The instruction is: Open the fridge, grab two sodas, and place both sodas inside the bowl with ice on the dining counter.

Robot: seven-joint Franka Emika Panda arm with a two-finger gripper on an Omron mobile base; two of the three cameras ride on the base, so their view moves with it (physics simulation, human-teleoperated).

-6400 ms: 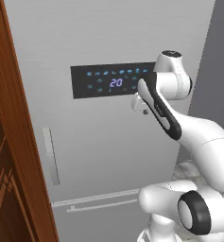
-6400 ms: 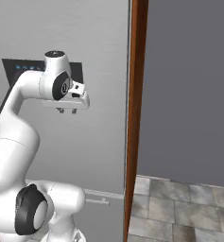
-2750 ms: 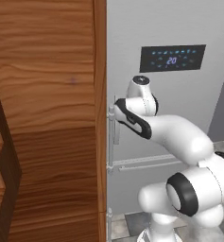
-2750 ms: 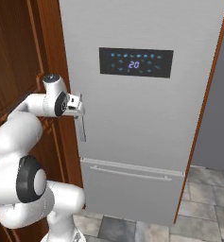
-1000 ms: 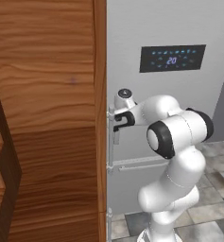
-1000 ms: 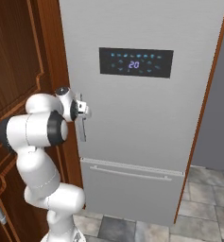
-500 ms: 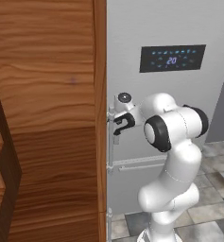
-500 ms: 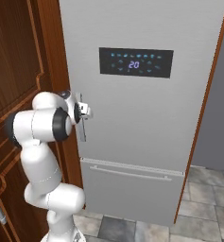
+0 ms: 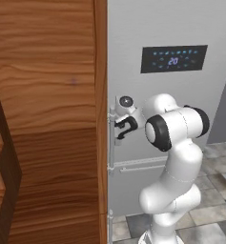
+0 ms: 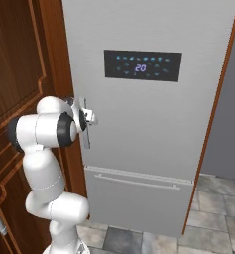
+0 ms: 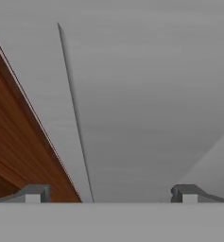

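In the left base view the arm is reaching across to the left edge of the fridge, and the gripper is sitting right at the vertical handle, beside the wooden cabinet; the door is looking fully closed, with the panel reading a blue "20". In the right base view the gripper is pressing up against the upper part of the handle, above the seam of the lower drawer, though the jaws are too small here to judge. In the hand view the fingertips are standing wide apart with nothing between them, facing the grey door, with the handle's edge running just inside the left tip. The step in hand seems to be opening the fridge, with no grip made yet. The next move is likely calling for closing on the handle and pulling outward along the door's swing.
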